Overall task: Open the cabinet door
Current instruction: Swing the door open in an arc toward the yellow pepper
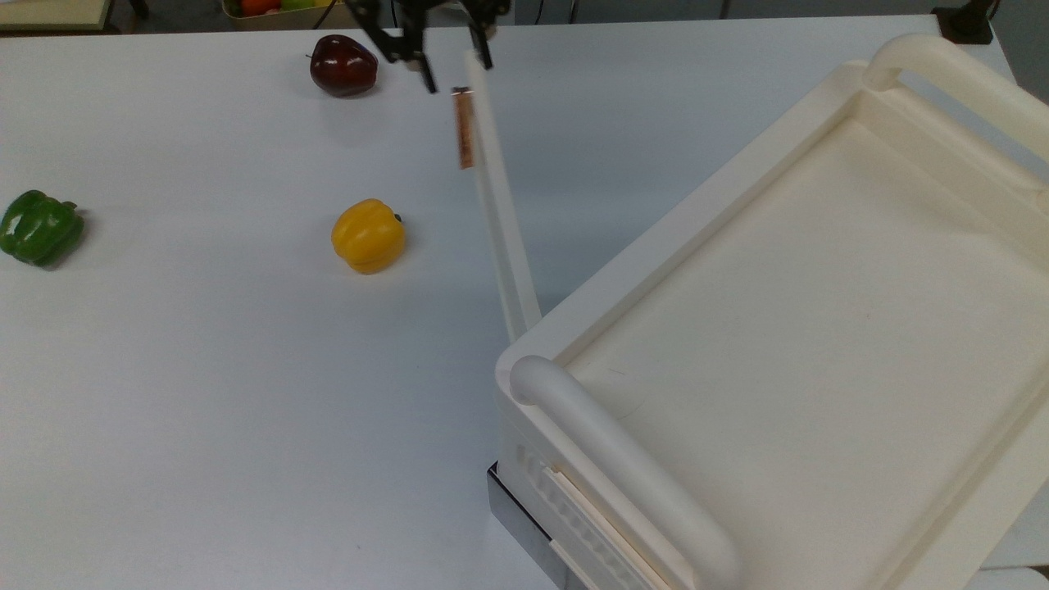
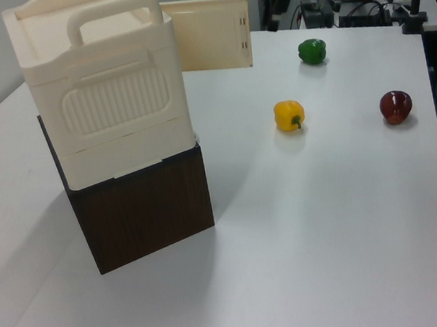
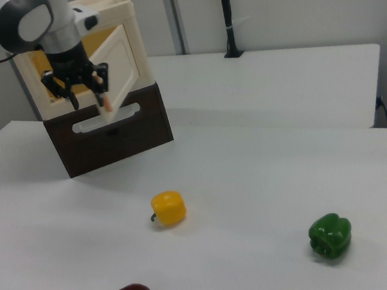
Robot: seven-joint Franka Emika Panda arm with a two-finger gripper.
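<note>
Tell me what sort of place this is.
Probably a robotics lab or test room. A black robot claw hangs by the swung-open cream cabinet door; toy produce, like a yellow plastic pepper, lies on a plain white table; stands and cables crowd the background.

Robot arm of glossy white rounded shells with dark grey joint rings, ending in a black two-finger gripper with slim black metal linkage fingers.

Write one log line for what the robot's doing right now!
door: cabinet door swung wide open | gripper: open, beside copper handle | table: yellow pepper, green pepper, red apple
</note>
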